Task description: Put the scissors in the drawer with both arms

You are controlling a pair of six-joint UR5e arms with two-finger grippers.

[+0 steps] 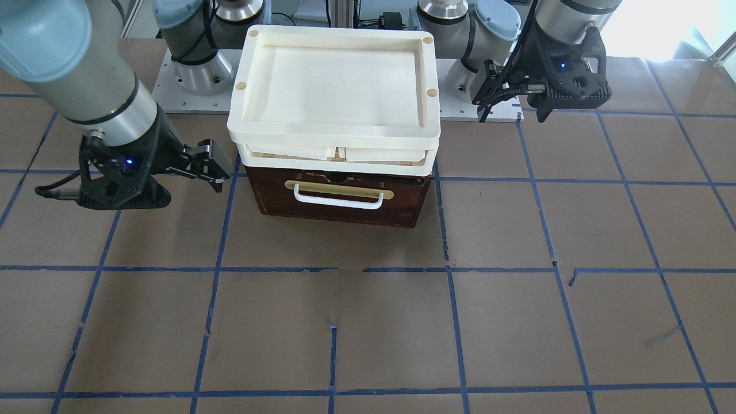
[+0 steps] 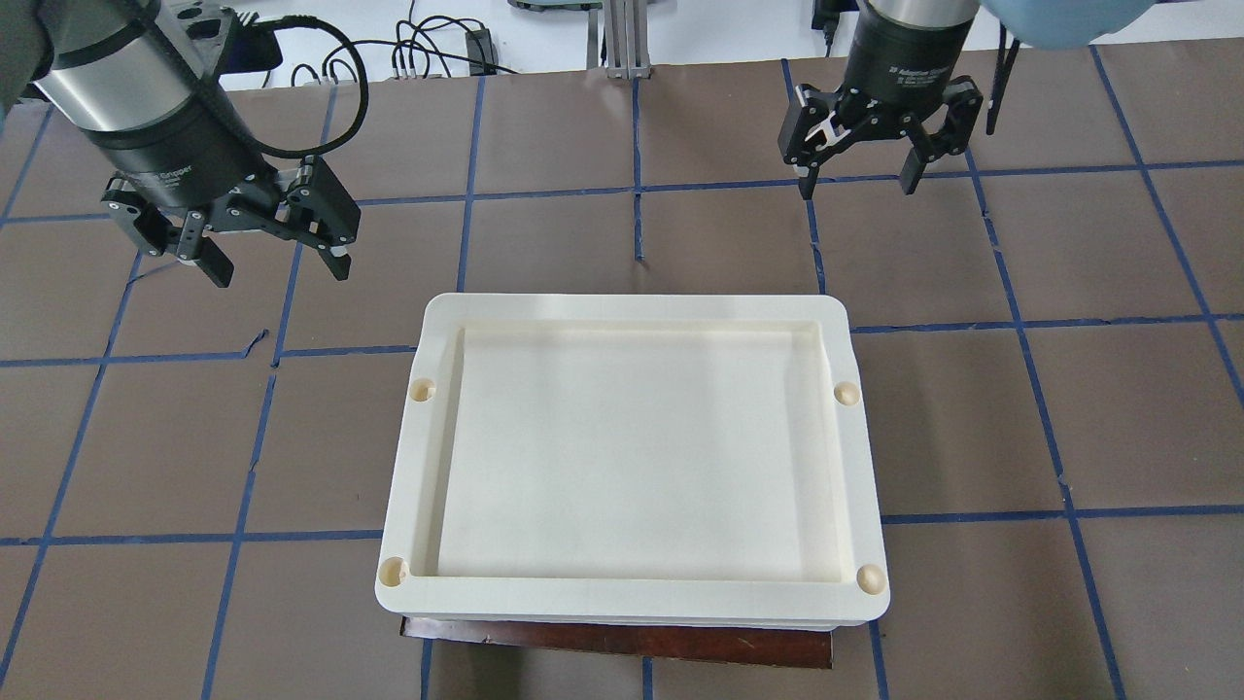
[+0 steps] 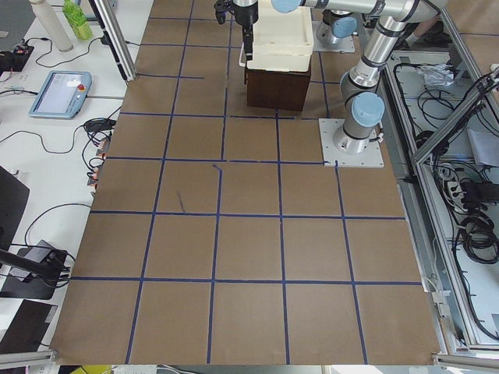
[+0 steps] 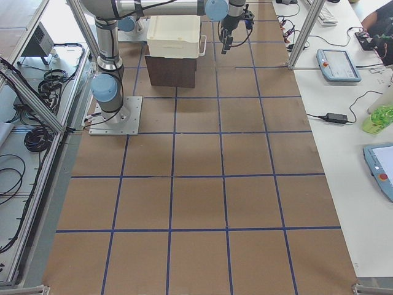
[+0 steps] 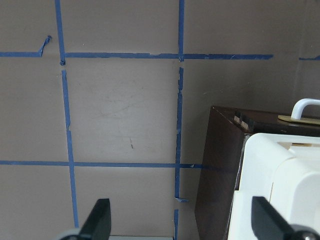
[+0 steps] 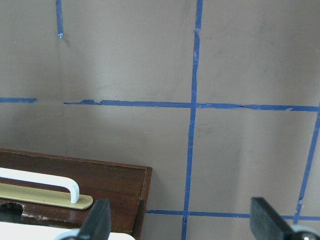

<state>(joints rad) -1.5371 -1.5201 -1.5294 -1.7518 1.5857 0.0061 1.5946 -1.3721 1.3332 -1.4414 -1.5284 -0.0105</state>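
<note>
Hovering over the taped table (image 2: pixel 972 418) at the left, the left gripper (image 2: pixel 279 262) has its fingers spread wide and empty. Midway, stacked cream trays (image 2: pixel 632 303) sit on top of the dark wooden drawer (image 1: pixel 408 198), whose white bar handle (image 1: pixel 339 203) faces away from the robot. Rightmost, the right gripper (image 2: pixel 858 180) hangs equally spread, clear of the trays.

Silver-grey left arm (image 2: pixel 107 83), right arm (image 2: pixel 914 15); light-blue joint caps (image 1: pixel 40 34). Black left gripper (image 2: pixel 279 269), right gripper (image 2: pixel 857 183): blue LED (image 1: pixel 129 161), white lettering (image 2: pixel 918 73) above fingers (image 2: pixel 219 264). Black cable (image 1: pixel 54 192); screwed grey base plate (image 1: pixel 167 95).
</note>
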